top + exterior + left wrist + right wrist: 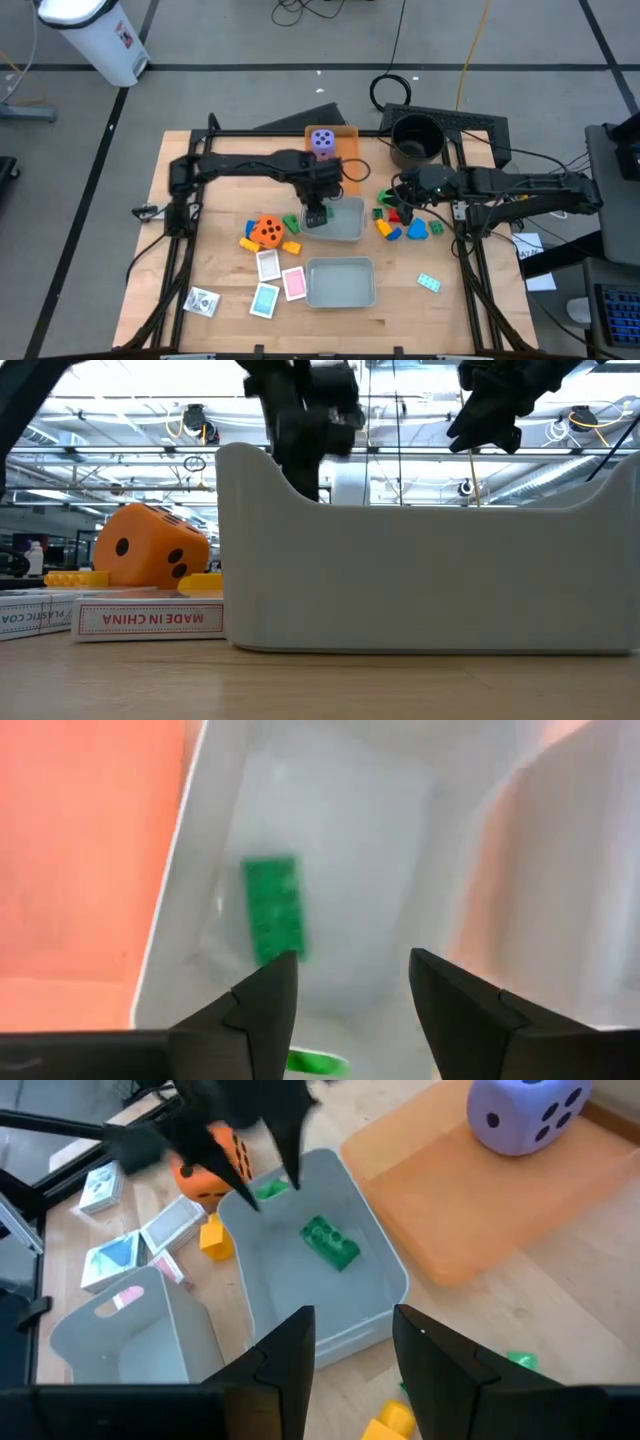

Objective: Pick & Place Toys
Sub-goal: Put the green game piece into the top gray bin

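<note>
My left gripper (316,218) (350,975) is open, pointing down over the left end of the far grey tray (355,237). A green brick (275,910) (330,1242) lies on the tray's floor, apart from the fingers. A second green brick (291,222) lies on the table beside that tray. My right gripper (393,203) (350,1330) is open and empty above a pile of red, green, blue and yellow bricks (400,222). The purple die (323,142) sits on the flat orange tray (345,160). The orange die (266,231) (150,545) stands on the table left of the tray.
A second grey tray (340,283) stands nearer the front edge. Several cards (280,282) lie left of it, with one more (203,300) at the front left. A teal piece (429,282) lies at the right. A black pot (416,140) stands at the back right.
</note>
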Robot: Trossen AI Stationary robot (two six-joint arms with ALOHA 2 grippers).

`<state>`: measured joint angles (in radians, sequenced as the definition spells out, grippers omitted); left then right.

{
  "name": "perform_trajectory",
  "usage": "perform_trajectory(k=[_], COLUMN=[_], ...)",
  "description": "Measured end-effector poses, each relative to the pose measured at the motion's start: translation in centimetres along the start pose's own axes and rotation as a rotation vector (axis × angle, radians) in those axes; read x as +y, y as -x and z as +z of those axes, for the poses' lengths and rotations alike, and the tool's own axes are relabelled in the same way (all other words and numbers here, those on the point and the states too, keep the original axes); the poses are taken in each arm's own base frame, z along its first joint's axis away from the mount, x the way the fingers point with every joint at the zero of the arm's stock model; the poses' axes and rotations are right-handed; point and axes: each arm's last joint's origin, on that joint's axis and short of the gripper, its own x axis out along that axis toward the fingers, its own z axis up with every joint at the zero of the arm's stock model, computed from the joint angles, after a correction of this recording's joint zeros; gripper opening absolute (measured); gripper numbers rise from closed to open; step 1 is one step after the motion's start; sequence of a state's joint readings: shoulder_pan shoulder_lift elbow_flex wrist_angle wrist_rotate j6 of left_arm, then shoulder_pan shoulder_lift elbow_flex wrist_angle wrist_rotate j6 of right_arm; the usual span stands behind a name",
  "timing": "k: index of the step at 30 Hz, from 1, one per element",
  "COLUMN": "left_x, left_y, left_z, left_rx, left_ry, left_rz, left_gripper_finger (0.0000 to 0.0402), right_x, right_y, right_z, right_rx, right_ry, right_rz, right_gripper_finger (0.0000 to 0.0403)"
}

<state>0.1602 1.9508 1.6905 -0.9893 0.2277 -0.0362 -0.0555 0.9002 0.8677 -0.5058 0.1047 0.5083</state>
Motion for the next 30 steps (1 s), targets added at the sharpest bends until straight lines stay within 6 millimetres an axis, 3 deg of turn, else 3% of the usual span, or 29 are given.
perform_trajectory(k=[9,14,17,25,30], left_x=[-2.8,-3.9,-4.3,-4.4,-4.3], left_y=[12.2,16.1,16.0,10.9,9.0], left_z=[-0.7,-1.9,-2.9,-5.5,-6.6], left_rx=[-0.485,-0.665,-0.704,-0.714,-0.692], left_ry=[-0.031,-0.035,-0.03,0.089,0.154], left_rz=[0.022,0.036,0.013,-0.068,-0.053], left_gripper_finger=[0.0198,0.0198,0.0198,0.0198,0.0198], right_x=[0.3,0.3,0.3,-0.5,-1.2], right_y=[-1.7,-2.3,-2.4,-2.3,-3.0], right_z=[0.2,0.0,-0.1,-1.2,-2.0], right_rx=[0.011,0.038,0.047,0.171,0.249], right_ry=[0.001,0.002,0.004,0.017,0.035], right_rz=[-0.005,-0.016,-0.021,-0.098,-0.221], right_gripper_finger=[0.013,0.013,0.013,0.013,0.013])
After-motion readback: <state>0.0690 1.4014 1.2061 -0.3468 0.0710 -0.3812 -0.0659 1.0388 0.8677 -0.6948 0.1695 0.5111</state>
